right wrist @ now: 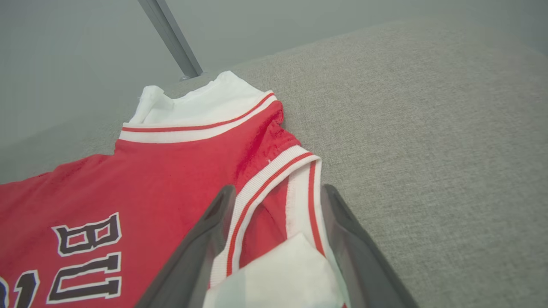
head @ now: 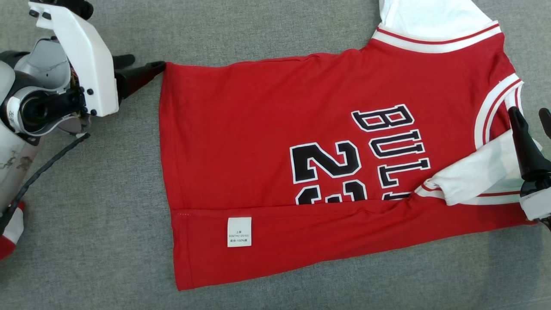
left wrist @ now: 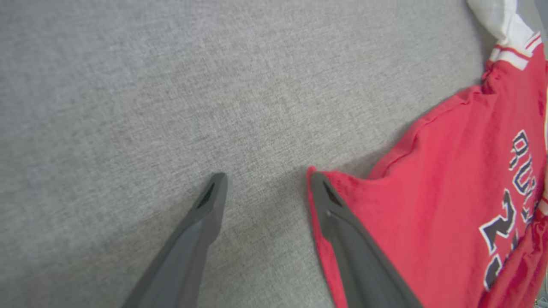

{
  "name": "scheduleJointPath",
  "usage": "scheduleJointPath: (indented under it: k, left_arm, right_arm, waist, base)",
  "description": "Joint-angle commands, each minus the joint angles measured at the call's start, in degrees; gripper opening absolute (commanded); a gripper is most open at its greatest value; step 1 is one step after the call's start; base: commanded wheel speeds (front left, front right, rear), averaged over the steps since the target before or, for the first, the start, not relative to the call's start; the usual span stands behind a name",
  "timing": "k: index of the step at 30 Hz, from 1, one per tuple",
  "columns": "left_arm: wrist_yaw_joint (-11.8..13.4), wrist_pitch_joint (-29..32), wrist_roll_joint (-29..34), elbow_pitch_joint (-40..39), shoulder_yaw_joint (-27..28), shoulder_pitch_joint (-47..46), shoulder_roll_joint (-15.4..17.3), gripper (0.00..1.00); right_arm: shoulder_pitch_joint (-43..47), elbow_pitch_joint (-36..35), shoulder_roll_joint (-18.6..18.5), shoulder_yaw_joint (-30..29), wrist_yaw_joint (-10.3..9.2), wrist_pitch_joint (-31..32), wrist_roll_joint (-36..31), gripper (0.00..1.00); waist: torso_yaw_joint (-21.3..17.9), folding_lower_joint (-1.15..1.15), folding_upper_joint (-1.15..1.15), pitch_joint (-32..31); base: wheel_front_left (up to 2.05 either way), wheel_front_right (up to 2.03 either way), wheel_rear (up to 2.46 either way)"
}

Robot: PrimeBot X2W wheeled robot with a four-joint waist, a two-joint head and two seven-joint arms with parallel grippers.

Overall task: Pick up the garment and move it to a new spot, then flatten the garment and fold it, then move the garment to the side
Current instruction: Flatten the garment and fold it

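Note:
The garment [head: 258,150] is a red jersey with white trim and black lettering, spread on the grey cloth surface. Its near long edge is folded over, showing a white label [head: 239,231]. A white sleeve [head: 478,176] lies folded across the right end. My left gripper [head: 144,62] is open at the garment's far left hem corner. In the left wrist view the left gripper [left wrist: 266,179] has one finger over that corner of the garment [left wrist: 428,214]. My right gripper [head: 529,114] is open. In the right wrist view the right gripper [right wrist: 277,190] straddles the striped trim of the garment [right wrist: 150,184].
The grey cloth surface [head: 107,237] extends on all sides of the garment. A black cable [head: 43,168] trails below my left arm, and a red and white object [head: 10,232] sits at the lower left edge. A metal bar [right wrist: 171,38] rises beyond the surface's far edge.

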Motion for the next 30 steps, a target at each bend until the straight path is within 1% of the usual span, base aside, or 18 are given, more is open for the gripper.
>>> scheduleJointPath:
  k: [1,4,7,10,14,17,20,24,28,30]
  left_arm:
    - [-0.2,-0.5,0.8,0.2,-0.4,-0.3,-0.5,1.0]
    - [-1.3,-4.1,3.1,-0.7,0.2,-2.3,0.0,1.0]
    - [-2.2,-6.3,4.4,-2.7,-0.4,-1.0,0.6,1.0]
    - [-2.8,-10.1,6.4,-6.1,-1.5,1.6,2.1,1.0]
    - [-3.0,-15.3,6.2,-10.1,-1.5,6.4,3.4,1.0]
    - [-3.0,-18.2,7.3,-11.7,-2.1,9.5,3.8,1.0]
    - [-2.0,-21.1,8.8,-11.5,-2.2,11.0,4.0,1.0]
    - [-0.2,-26.9,12.0,-10.5,-1.4,12.4,3.7,1.0]
    - [1.0,-31.3,13.0,-10.2,-0.6,13.8,3.1,1.0]
    - [1.1,-33.4,12.4,-9.8,-0.1,14.8,2.4,1.0]
  right_arm:
    - [-0.7,0.2,-0.2,-0.1,-0.02,-0.5,0.2,1.0]
    - [-0.4,0.7,-0.3,0.0,-0.02,-0.7,0.3,1.0]
    - [0.1,0.8,-0.4,0.1,-0.02,-1.0,0.5,1.0]
    - [0.6,0.8,-0.2,0.1,-0.02,-1.5,0.7,1.0]
    - [1.3,0.8,0.1,0.3,-0.02,-1.9,0.9,1.0]
    - [1.4,0.9,0.3,0.3,-0.02,-2.1,1.0,1.0]
    - [1.4,1.0,0.3,0.7,-0.02,-2.1,1.2,1.0]
    - [1.5,1.4,0.3,1.1,-0.02,-2.4,1.3,1.0]
    - [2.2,2.1,0.4,1.1,-0.02,-2.7,1.4,1.0]
    - [2.6,2.5,0.3,1.2,-0.02,-2.6,1.4,1.0]
  waist:
    - [0.1,0.0,0.0,0.0]
    - [0.5,0.0,0.0,-0.7]
    - [0.7,0.0,0.0,-1.5]
    - [0.9,0.0,0.0,-2.0]
    - [1.0,0.0,0.0,-2.3]
    - [1.1,0.0,0.0,-2.3]
    - [1.0,0.0,0.0,-2.3]
    - [0.7,0.0,0.0,-2.6]
    - [0.6,0.0,0.0,-3.1]
    - [0.7,0.0,0.0,-3.4]
  base:
    - [0.0,0.0,0.0]
    - [0.0,0.0,0.0]
    - [0.0,0.0,0.0]
    - [0.0,0.0,0.0]
    - [0.0,0.0,0.0]
    - [0.0,0.0,0.0]
    - [0.0,0.0,0.0]
    - [0.0,0.0,0.0]
    - [0.0,0.0,0.0]
    - [0.0,0.0,0.0]
